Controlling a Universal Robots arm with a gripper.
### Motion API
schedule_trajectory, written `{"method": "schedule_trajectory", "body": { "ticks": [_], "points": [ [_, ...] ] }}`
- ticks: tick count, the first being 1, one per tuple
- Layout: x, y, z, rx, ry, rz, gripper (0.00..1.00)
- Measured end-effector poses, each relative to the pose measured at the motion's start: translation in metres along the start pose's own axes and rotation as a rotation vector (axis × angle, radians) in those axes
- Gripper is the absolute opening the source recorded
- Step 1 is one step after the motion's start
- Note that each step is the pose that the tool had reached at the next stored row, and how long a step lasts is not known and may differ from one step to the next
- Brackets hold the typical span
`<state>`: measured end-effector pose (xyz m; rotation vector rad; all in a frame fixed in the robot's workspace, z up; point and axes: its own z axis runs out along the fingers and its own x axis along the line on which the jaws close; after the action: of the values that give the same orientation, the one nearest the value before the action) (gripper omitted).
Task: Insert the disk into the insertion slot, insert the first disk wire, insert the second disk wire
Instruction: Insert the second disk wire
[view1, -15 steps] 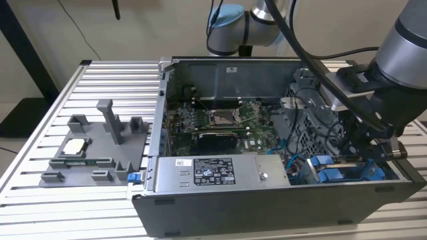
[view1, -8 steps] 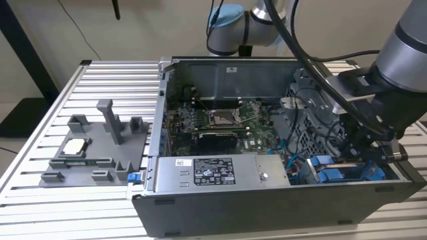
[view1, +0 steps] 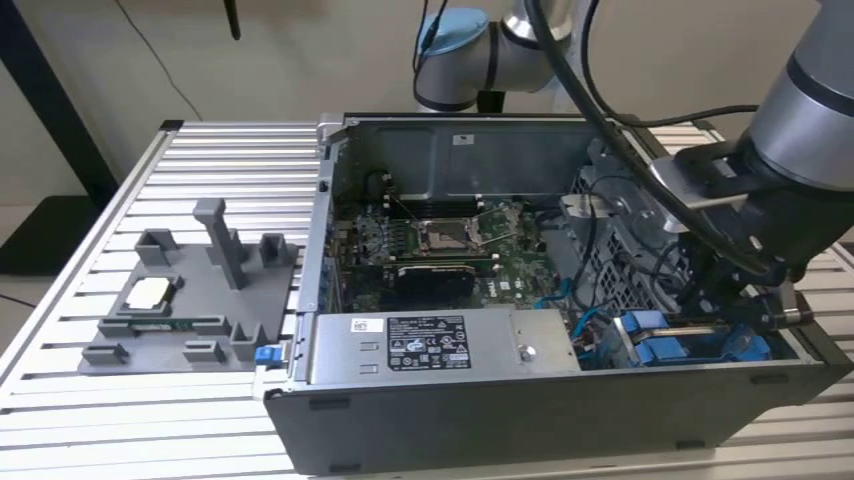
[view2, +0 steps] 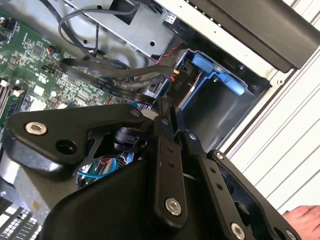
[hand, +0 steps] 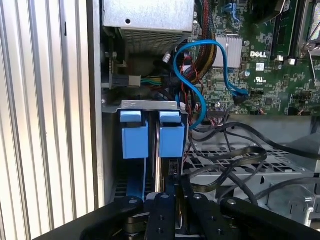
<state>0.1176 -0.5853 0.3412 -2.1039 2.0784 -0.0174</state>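
Observation:
The disk (hand: 160, 162) stands on edge in the insertion slot of the drive bay, and its blue carrier (hand: 171, 135) sits beside another blue carrier (hand: 134, 135). In the exterior view the same blue carriers (view1: 667, 348) show in the case's near corner, on the exterior view's right. My gripper (hand: 173, 192) hangs right at the disk's end, shut on the connector of a flat black disk wire (hand: 235, 157). In the second wrist view the black wire (view2: 115, 70) runs up to my gripper (view2: 165, 107), close to the bay's blue carrier (view2: 220, 75).
The open computer case (view1: 334, 200) lies on a slatted table (view1: 227, 160). A grey labelled power-supply box (view1: 427, 345) sits beside the bay, and loose cables and a blue cable (hand: 200, 75) cross the motherboard (view1: 441, 240). A grey fixture plate (view1: 187, 300) lies outside the case. A person's hand (view2: 302, 215) is nearby.

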Motion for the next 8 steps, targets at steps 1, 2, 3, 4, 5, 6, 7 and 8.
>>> {"method": "schedule_trajectory", "body": {
  "ticks": [1, 2, 3, 4, 5, 6, 7, 8],
  "points": [
    [-0.0001, 0.0000, 0.0003, 0.0001, 0.0001, 0.000, 0.16],
    [-0.0001, 0.0001, 0.0007, 0.0002, 0.0000, 0.000, 0.16],
    [-0.0003, 0.0001, 0.0010, 0.0002, 0.0000, 0.000, 0.16],
    [-0.0004, 0.0001, 0.0011, 0.0002, 0.0000, 0.000, 0.16],
    [-0.0005, 0.0000, 0.0013, 0.0002, 0.0001, 0.000, 0.16],
    [-0.0005, -0.0002, 0.0014, 0.0002, 0.0003, 0.000, 0.16],
    [-0.0006, -0.0005, 0.0016, 0.0002, 0.0004, 0.000, 0.16],
    [-0.0006, -0.0009, 0.0019, 0.0002, 0.0002, 0.000, 0.16]
  ]
}}
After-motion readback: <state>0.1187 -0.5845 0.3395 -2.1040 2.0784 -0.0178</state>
